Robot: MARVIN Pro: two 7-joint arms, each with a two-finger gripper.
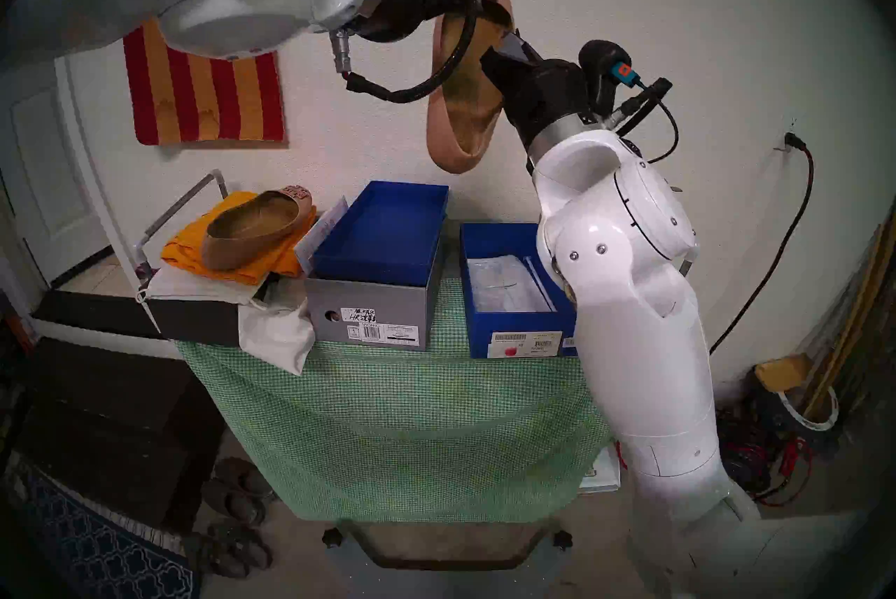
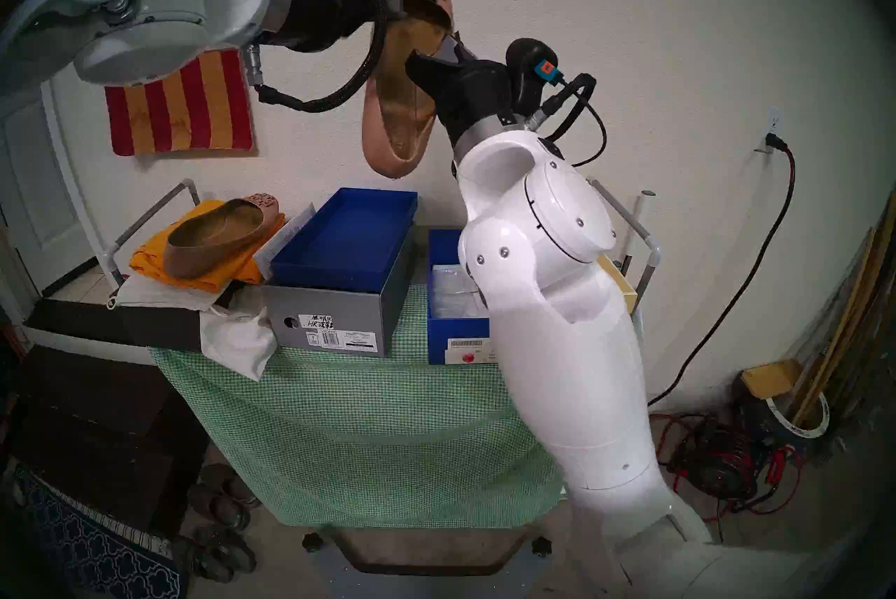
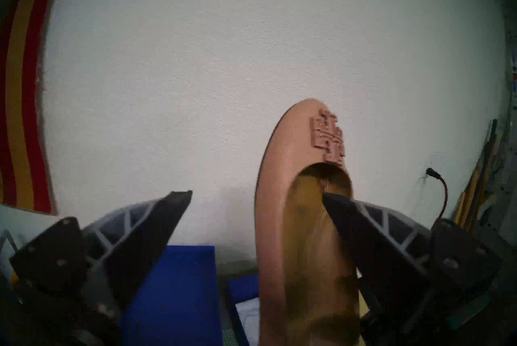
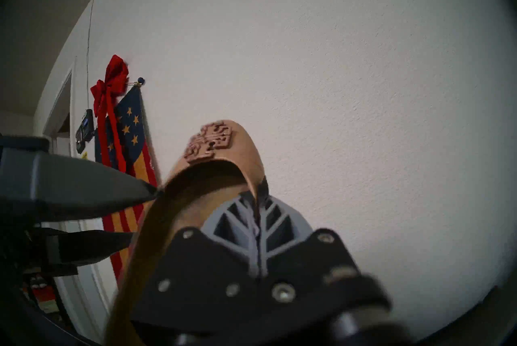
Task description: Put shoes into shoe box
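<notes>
The right pincer (image 4: 258,197) is pressed together on the side rim of 1 shoe (image 1: 460,113), close to the toe. That shoe hangs in the air above the table (image 1: 388,414), toe up and heel down, with its brown insole facing the head camera. In the head views, most of the pinch is hidden behind the shoe and the black wrist.

The left pincer (image 3: 253,193) stands apart. In the left wrist view, 1 finger sits inside the shoe's opening and the other is clear of the shoe on its outer side. From the right wrist view, 1 of its fingertips seems to touch the rim, though blur makes this uncertain. The emblem on the toe shows in both wrist views. The shoe's heel is cut off at the bottom edge.

The second shoe (image 1: 252,229) lies on an orange cloth (image 1: 194,254) at the table's left end, partly on its side. The shoe box (image 1: 477,317) stands open to the right of a grey box (image 1: 368,312). It holds only white paper as far as can be seen. The right arm covers its right side and part of its label. The print on both boxes' labels is too small to read.
</notes>
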